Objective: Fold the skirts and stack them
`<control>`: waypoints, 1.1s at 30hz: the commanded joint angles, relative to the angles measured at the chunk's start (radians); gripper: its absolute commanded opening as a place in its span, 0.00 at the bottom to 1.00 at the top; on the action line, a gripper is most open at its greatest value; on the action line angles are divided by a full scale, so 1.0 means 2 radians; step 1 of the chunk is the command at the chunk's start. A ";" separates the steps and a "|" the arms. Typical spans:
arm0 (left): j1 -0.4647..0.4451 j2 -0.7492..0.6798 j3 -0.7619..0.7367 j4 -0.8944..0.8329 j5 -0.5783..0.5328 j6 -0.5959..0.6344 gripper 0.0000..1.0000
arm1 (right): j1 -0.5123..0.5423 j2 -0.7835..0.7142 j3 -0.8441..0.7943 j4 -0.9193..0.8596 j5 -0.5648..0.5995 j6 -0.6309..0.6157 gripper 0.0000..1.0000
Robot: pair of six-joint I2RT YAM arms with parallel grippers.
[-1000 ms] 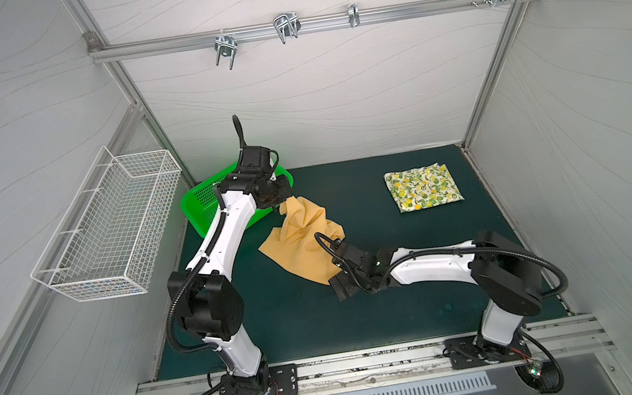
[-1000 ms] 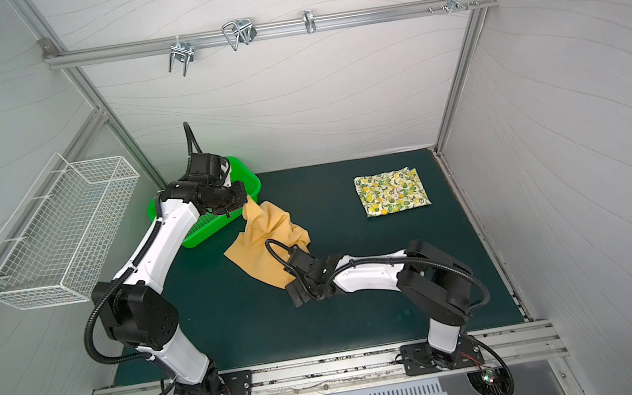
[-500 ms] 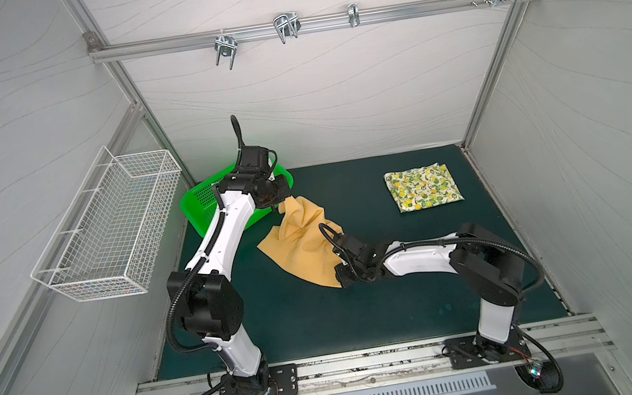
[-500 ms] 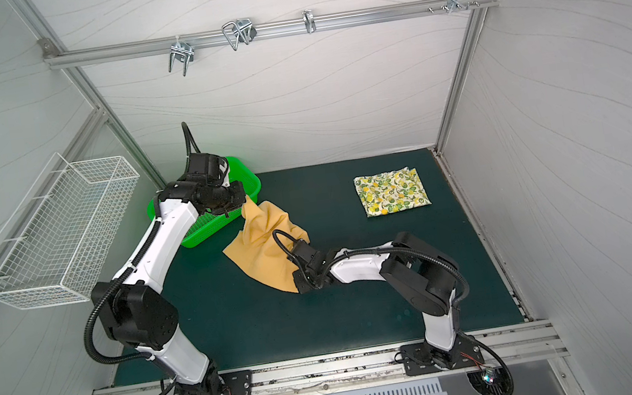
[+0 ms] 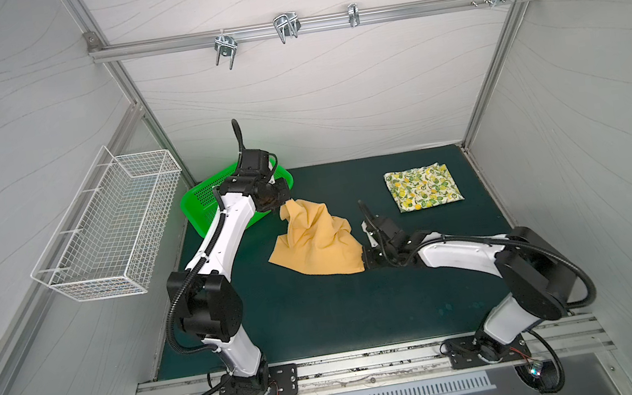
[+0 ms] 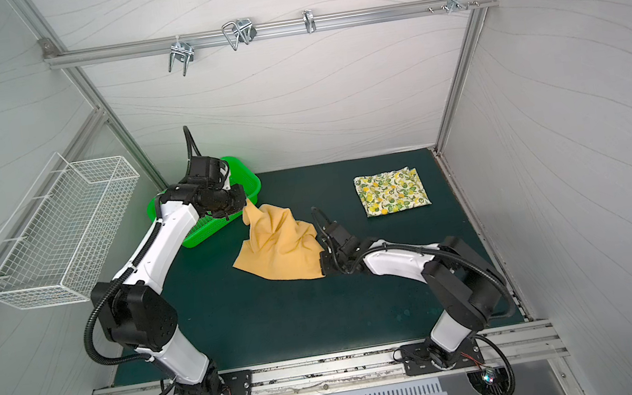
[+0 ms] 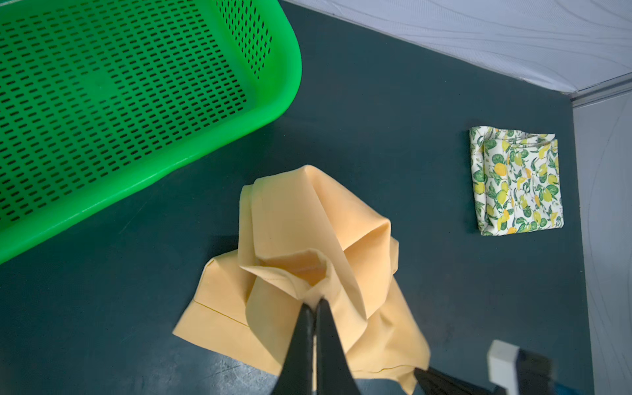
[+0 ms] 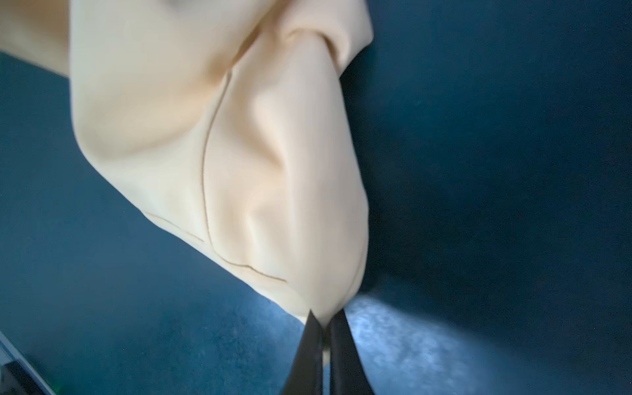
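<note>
Robot-lab test booth (white panelled walls [image 5: 312,94], aluminium rail [image 5: 323,23], green mat [image 5: 322,311])

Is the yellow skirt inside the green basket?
No, the yellow skirt is out on the mat, beside the basket and not in it.

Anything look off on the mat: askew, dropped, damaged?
Nothing stands out. The mustard skirt is bunched only because the left gripper and right gripper each pinch its edge; the lemon-print skirt lies neatly folded, apart from it.
</note>
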 commanded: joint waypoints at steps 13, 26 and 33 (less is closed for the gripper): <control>0.004 -0.090 -0.096 0.032 -0.043 -0.026 0.00 | -0.274 -0.083 0.022 -0.118 -0.030 -0.107 0.00; 0.004 -0.104 -0.166 0.069 -0.021 -0.049 0.00 | -0.253 -0.099 0.039 -0.102 -0.041 -0.103 0.99; 0.004 -0.094 -0.161 0.078 -0.018 -0.058 0.00 | -0.081 -0.162 -0.015 -0.097 0.028 -0.106 0.99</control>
